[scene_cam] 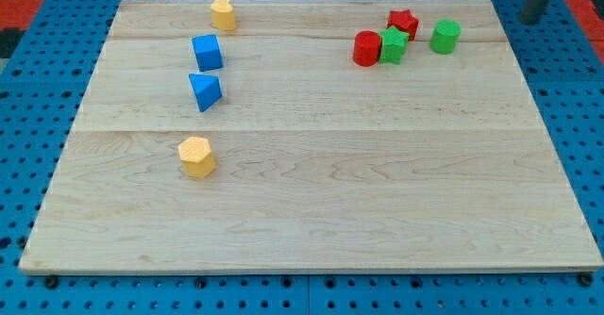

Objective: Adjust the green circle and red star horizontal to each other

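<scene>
The green circle (445, 36) stands near the view's top right of the wooden board (311, 192). The red star (403, 22) lies just to its left and a little higher. A green star (394, 45) sits below the red star, touching a red cylinder (367, 48) on its left. My tip (529, 20) is at the view's top right, off the board's edge, to the right of the green circle and well apart from it.
A yellow block (223, 13) stands at the top left. A blue cube (207, 52) and a blue triangle (204, 91) lie below it. A yellow hexagon (196, 157) sits at the left middle. Blue pegboard (28, 89) surrounds the board.
</scene>
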